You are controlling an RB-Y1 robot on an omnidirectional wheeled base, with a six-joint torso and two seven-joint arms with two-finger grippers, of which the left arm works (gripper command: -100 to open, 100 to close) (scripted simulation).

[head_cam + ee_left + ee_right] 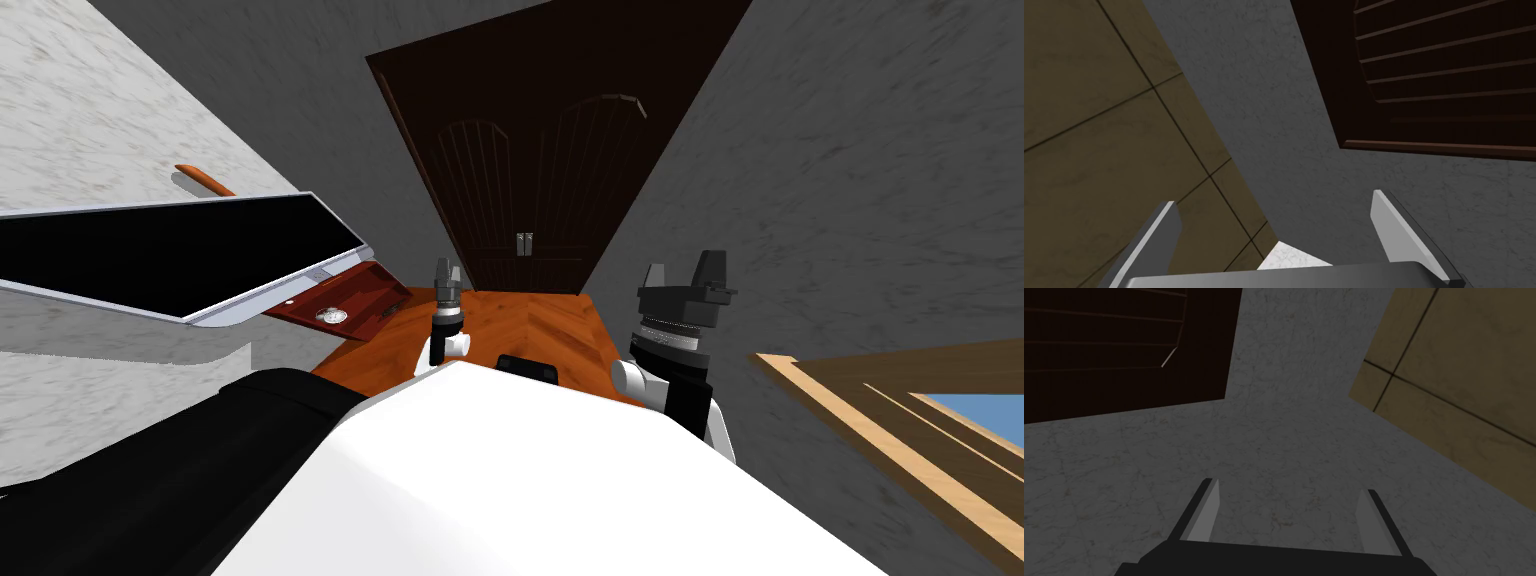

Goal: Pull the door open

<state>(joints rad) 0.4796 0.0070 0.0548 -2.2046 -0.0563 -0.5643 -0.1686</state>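
Fingers of left gripper (pixel 445 268) and right gripper (pixel 683 268) stand apart, short of the dark double door (pixel 530 190).

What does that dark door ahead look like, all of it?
The door is a dark brown, wood-like double door, each leaf bearing an arched panel of vertical slats. Two small light grey handles sit side by side at the middle seam. It looks shut, set in a grey wall where the orange-brown floor ends. Nothing touches it.

Dim, flat light leaves the door (pixel 540 180) seemingly in shadow, walls (pixel 850 200) splaying at the edges.
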